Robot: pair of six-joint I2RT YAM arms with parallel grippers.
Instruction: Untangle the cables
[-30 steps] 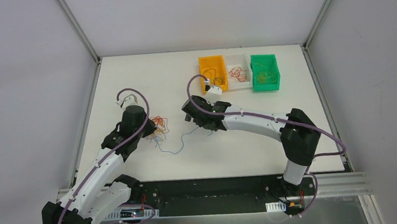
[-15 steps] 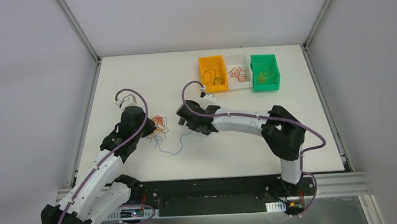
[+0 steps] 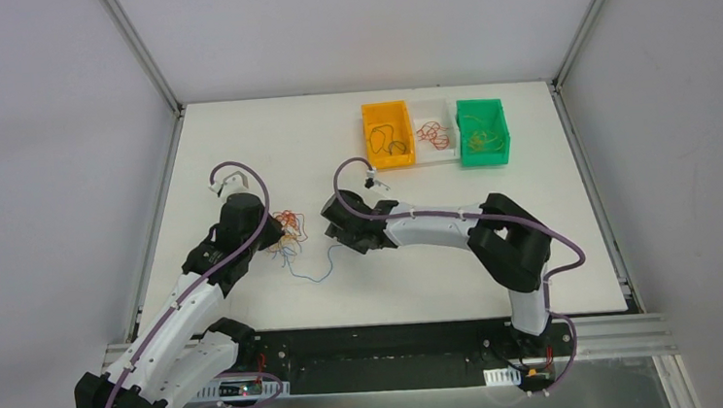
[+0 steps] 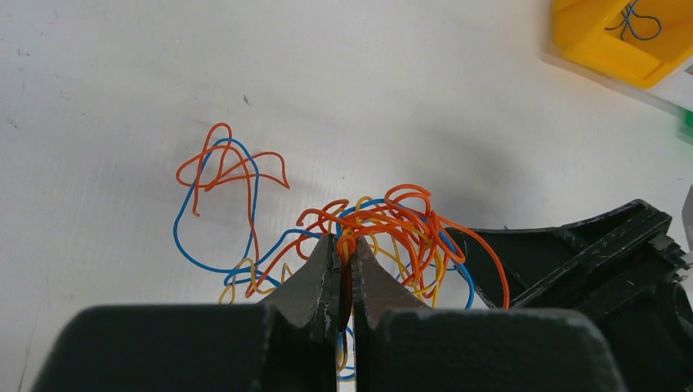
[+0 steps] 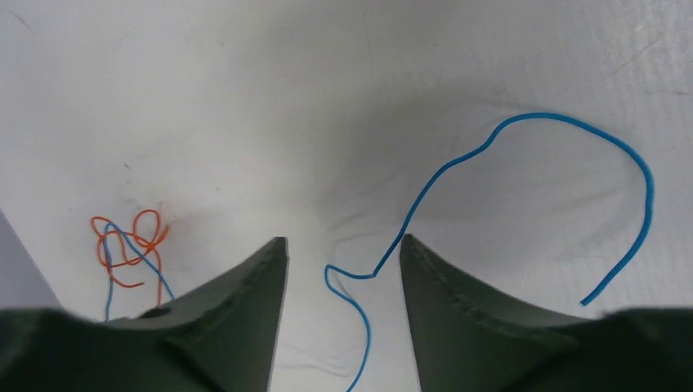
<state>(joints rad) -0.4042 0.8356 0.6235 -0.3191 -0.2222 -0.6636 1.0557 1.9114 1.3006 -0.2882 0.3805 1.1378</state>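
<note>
several cables (image 4: 392, 220) sit pinched in left gripper (image 4: 343, 261); right gripper (image 5: 343, 249) straddles blue cable (image 5: 445, 167).

I read the cables (image 4: 368, 237) as orange, blue & yellow strands; the loose wire (image 5: 529, 115) is plain blue. Table (image 3: 235, 136) is plain white. 3 bins: orange-yellow bin (image 3: 370, 135), white bin (image 3: 429, 158), green bin (image 3: 479, 105). Arms (image 3: 190, 305) are white w/ black joints; hoses (image 3: 235, 162) purple. Left gripper (image 4: 344, 261) & right gripper (image 5: 343, 253) look dark grey.
</note>
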